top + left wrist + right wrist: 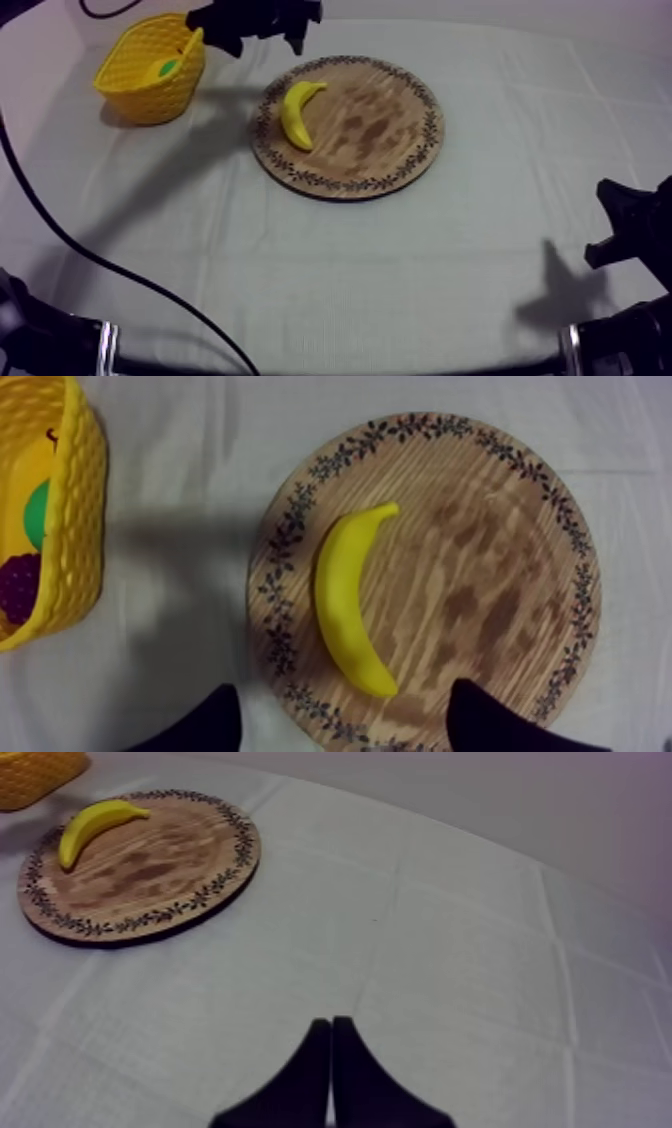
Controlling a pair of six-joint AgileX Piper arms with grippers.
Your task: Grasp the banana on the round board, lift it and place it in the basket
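- On the wooden board, in the half nearer the basket: banana, lying flat, untouched.
- Board: round, patterned rim, sat mid-table.
- Left gripper: fingers wide apart, empty, hovered over the board's edge beside the banana.
- Yellow basket: near the board, held grapes.
- Right gripper: fingers pressed together, empty, well apart from the board.
- Cloth: grey-white, creased in squares.

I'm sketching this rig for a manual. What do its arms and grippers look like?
The left arm and right arm are black, each with a pale metal ring. The left gripper and right gripper each have two plain black fingers tapering toward the tips.
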